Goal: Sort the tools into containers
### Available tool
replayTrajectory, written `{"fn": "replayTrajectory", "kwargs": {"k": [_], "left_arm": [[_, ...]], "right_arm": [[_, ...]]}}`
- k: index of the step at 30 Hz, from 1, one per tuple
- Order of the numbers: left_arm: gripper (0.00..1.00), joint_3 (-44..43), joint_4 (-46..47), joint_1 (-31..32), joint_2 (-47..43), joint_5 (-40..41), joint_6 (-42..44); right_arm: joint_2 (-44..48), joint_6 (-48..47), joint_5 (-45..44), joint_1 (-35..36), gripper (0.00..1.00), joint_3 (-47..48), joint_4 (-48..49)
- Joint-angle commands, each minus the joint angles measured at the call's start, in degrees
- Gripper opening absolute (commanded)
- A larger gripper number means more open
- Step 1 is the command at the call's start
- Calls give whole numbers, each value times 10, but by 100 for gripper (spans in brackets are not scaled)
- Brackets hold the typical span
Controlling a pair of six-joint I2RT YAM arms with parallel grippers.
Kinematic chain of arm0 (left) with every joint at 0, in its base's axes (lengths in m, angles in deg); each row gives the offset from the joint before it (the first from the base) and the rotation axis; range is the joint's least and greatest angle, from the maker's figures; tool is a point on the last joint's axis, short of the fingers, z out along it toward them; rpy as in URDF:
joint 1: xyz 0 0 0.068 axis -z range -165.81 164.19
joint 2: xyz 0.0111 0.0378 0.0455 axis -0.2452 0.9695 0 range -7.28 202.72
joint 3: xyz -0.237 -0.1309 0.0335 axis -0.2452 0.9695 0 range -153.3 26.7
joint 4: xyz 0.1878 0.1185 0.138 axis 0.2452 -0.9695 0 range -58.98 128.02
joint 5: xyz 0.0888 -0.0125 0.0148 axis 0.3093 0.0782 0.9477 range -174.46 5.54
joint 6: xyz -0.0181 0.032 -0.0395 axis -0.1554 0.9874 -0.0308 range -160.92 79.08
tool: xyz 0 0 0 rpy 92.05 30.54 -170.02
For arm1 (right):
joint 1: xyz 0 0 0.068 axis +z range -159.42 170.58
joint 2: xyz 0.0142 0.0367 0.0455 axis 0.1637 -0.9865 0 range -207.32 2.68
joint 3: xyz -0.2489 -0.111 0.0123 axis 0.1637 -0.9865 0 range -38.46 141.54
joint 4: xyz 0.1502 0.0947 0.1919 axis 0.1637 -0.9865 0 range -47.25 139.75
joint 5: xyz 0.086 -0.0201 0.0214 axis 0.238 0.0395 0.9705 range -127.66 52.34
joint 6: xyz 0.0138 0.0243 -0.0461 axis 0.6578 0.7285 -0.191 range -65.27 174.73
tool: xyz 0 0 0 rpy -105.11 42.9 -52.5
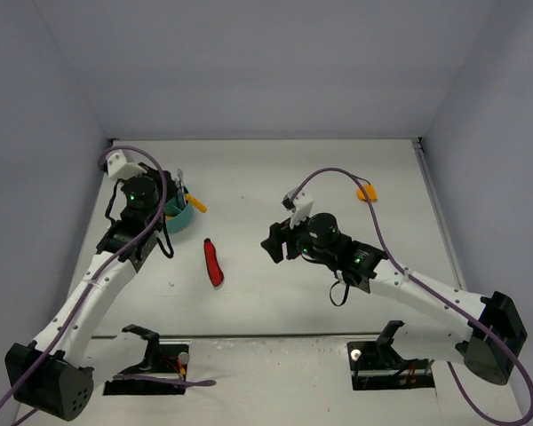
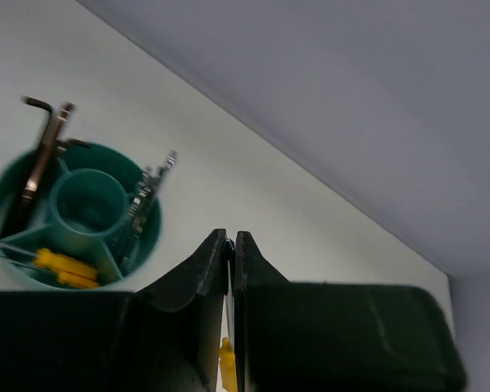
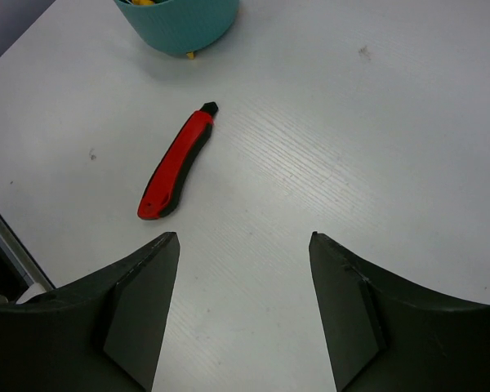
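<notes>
white tabletop (image 1: 338,177) boxed in by pale grey walls, with both arms bolted at its near edge. closest in, the right gripper (image 3: 243,241) hangs over bare table, its fingers spread wide with nothing between them. just beyond it the red-and-black knife (image 3: 176,165) lies flat on the table between the two arms, well apart from everything else. farther back on the left stands the teal tub (image 2: 143,237). around its central cup (image 2: 88,204), in separate compartments, are orange-handled screwdrivers (image 2: 64,268), dark hex keys (image 2: 39,155) leaning out over the rim, and silver wrenches (image 2: 147,192) sticking up. the left gripper (image 2: 231,238) hovers near the tub, fingers pressed together on the thin shaft of a single screwdriver (image 2: 227,363), whose orange handle shows below them. far right, near the back wall, sits a small orange thing (image 1: 367,192), too small to tell what.
</notes>
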Motion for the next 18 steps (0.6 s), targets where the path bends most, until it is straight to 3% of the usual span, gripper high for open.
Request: {"fn": "replayTrajectory", "kwargs": {"k": [1,7,18], "left_arm": [[0,31,86,-59,5,123,28],[0,36,121,-134,63,119,14],[0,52,193,-159,129,116,-10]], "right_arm": [[23,-12,-21,-11,62,-7,31],[40,-14,-2,-45,62,-24,28],[51,-2,39,-85,62,-47,25]]}}
